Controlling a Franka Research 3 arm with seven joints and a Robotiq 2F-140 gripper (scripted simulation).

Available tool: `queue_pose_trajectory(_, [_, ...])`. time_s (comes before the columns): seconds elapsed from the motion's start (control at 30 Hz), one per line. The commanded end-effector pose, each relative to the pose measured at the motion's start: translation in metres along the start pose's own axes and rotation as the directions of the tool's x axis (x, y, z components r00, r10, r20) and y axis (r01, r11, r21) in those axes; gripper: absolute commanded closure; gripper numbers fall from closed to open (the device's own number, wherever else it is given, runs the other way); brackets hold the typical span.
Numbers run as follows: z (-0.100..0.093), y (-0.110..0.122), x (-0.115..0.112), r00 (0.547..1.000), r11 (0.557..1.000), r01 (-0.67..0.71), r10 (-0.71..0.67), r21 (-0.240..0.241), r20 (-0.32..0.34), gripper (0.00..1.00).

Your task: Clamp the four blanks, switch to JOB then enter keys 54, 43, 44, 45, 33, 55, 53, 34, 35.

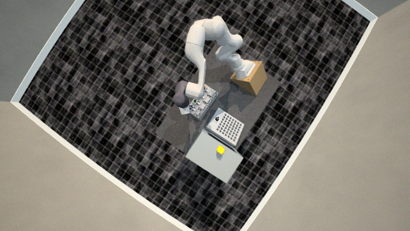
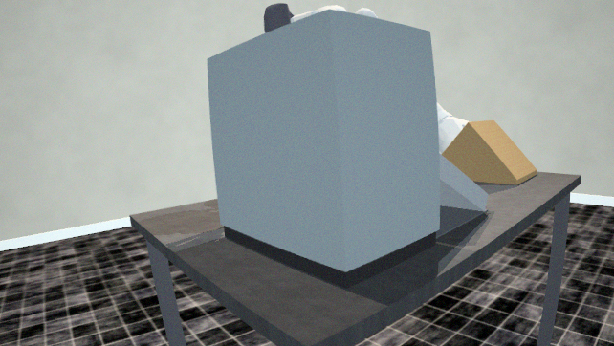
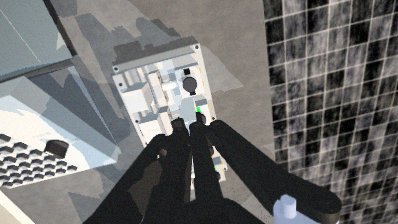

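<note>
My gripper is shut, its fingertips low over the vise fixture, close to a valve block; contact cannot be told. A green lens is lit beside the fingertips. Another green lens is lit farther along, partly behind the fingers. A dark valve knob stands at the near-end station. Pale blocks sit along the stations; which are blanks is unclear, and the fingers hide part. The key panel shows no lit key. Its black selector has an unreadable setting. The amber lamp is lit.
The tall cabinet stands behind the key panel and blocks most of the exterior view. The arm's wooden base block stands at the other end of the table.
</note>
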State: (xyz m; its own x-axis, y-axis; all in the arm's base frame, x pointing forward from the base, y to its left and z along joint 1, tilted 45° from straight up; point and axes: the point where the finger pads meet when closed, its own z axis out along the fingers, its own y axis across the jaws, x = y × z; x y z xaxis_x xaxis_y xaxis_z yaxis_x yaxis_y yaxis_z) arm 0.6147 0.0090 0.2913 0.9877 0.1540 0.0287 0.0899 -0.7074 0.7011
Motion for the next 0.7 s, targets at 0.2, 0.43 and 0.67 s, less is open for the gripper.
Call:
queue_pose_trajectory(0.2, [0.019,0.001,0.001,1.0,1.0,0.005,-0.005,-0.002,-0.002,1.0])
queue_pose_trajectory(0.43, [0.035,0.001,0.001,1.0,1.0,0.005,-0.005,-0.002,-0.002,1.0])
queue_pose_trajectory(0.67, [0.059,0.001,0.001,1.0,1.0,0.005,-0.005,-0.002,-0.002,1.0])
